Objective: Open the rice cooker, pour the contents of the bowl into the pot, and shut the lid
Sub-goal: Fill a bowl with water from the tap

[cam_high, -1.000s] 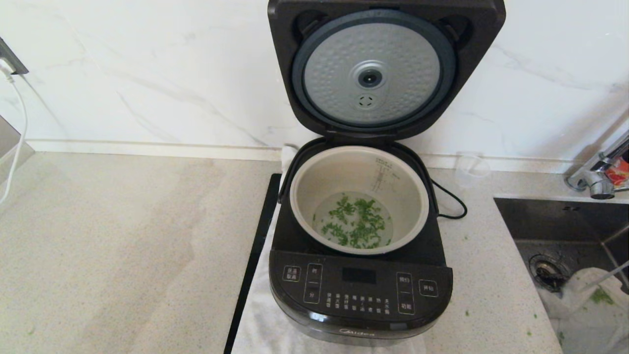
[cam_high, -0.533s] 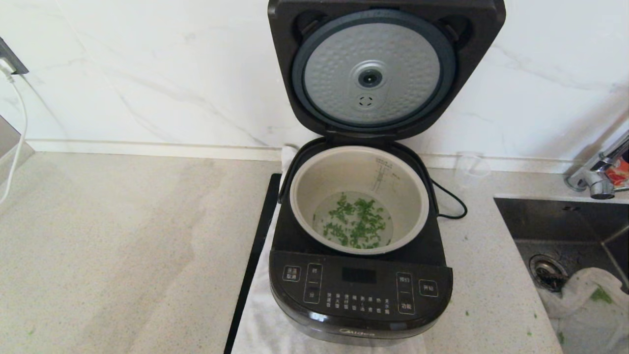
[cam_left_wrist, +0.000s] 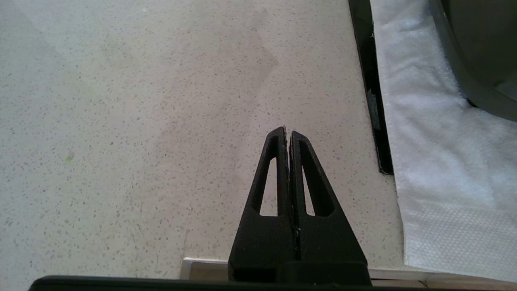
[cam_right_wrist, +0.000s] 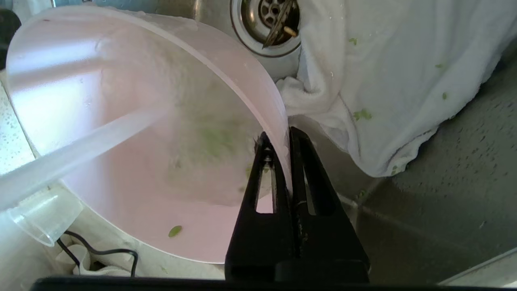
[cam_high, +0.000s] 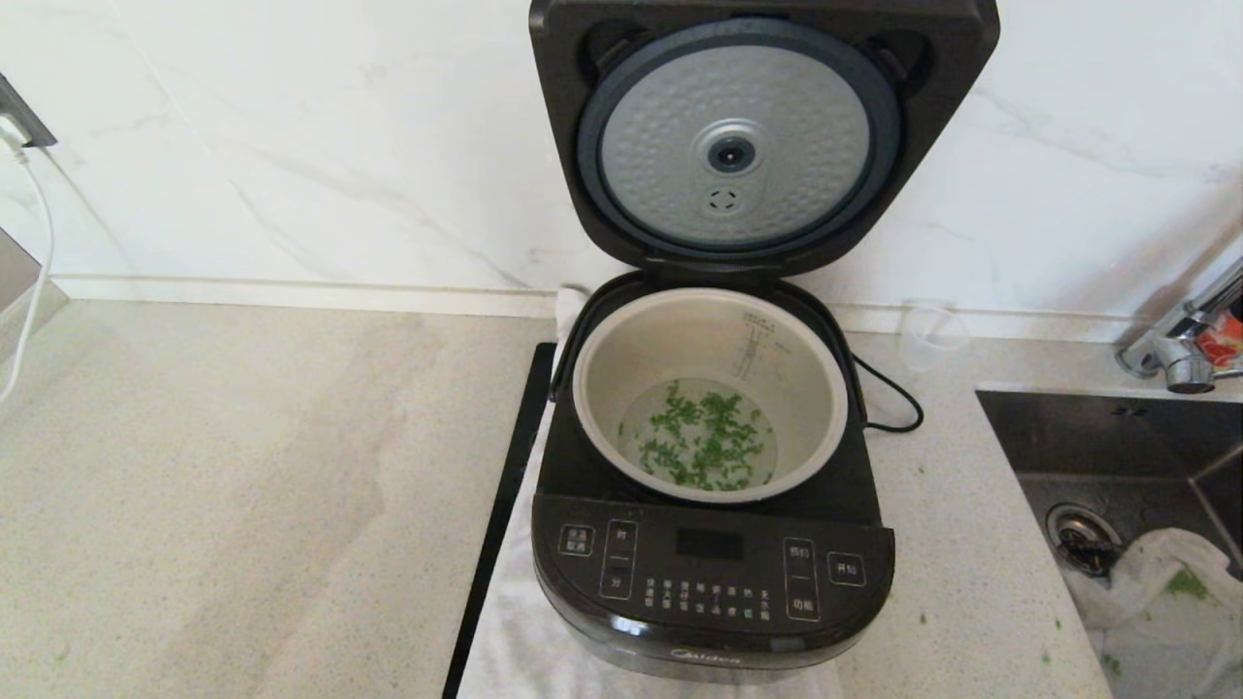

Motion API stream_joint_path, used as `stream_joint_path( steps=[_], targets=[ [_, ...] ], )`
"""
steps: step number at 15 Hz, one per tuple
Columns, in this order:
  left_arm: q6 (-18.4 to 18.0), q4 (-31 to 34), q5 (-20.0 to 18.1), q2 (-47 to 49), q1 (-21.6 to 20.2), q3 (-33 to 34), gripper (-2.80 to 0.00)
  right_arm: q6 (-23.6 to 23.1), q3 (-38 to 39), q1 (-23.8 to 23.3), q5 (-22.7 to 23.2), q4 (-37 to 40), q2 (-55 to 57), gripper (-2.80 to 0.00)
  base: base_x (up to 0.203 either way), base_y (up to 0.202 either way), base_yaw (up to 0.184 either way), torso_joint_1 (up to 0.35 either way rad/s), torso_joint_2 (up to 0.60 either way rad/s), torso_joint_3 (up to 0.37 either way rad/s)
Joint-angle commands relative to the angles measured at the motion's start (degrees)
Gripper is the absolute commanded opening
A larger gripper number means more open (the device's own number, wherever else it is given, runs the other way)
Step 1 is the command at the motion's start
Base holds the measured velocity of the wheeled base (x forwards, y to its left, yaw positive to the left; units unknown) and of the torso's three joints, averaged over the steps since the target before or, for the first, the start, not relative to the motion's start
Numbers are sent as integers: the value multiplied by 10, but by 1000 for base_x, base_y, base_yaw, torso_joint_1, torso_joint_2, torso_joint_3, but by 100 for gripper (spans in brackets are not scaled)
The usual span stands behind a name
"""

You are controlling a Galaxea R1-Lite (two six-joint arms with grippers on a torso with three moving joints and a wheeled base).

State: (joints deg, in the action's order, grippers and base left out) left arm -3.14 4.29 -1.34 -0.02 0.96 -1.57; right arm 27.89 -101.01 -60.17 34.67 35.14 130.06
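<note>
The rice cooker (cam_high: 714, 485) sits at centre frame in the head view with its lid (cam_high: 762, 136) raised against the wall, and the green bits (cam_high: 701, 449) already lie on the bottom of the pot (cam_high: 714, 335). What remains, judging by this, is to put the bowl down and close the lid.

In the right wrist view the right end effector (cam_right_wrist: 287, 135) is pinched shut on the rim of the bowl (cam_right_wrist: 133, 133), which hangs over the sink (cam_right_wrist: 444, 202), near the drain (cam_right_wrist: 266, 24) and a white cloth (cam_right_wrist: 404, 72). The hold is on a thin edge only, so the bowl could pivot or slip and drop into the sink. A few green flecks cling inside it and could shake off onto the tabletop (cam_high: 243, 485), where some are already scattered by the sink.

A clear plastic cup (cam_high: 932, 335) stands just right of the cooker, by its black cord (cam_high: 889, 398); an arm swinging across to reach the lid could knock it over. Pushed unevenly, the lid may not latch.

The left end effector (cam_left_wrist: 287, 135) hovers over bare tabletop at lower centre of its own view, fingers pressed together and empty.
</note>
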Motion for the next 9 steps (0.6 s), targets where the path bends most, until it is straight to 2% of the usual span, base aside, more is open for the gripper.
stream_joint_path(
  steps=[1,5,9],
  targets=[
    [0,0,0,-1,0,0,-280,1,0,4,2,5,-14,-280,0,0,0,0,0,0],
    [0,0,0,-1,0,0,-280,-4,16,15,1,23,-62,-280,0,0,0,0,0,0],
    [0,0,0,-1,0,0,-280,-52,98,83,-15,62,-173,-280,0,0,0,0,0,0]
  ],
)
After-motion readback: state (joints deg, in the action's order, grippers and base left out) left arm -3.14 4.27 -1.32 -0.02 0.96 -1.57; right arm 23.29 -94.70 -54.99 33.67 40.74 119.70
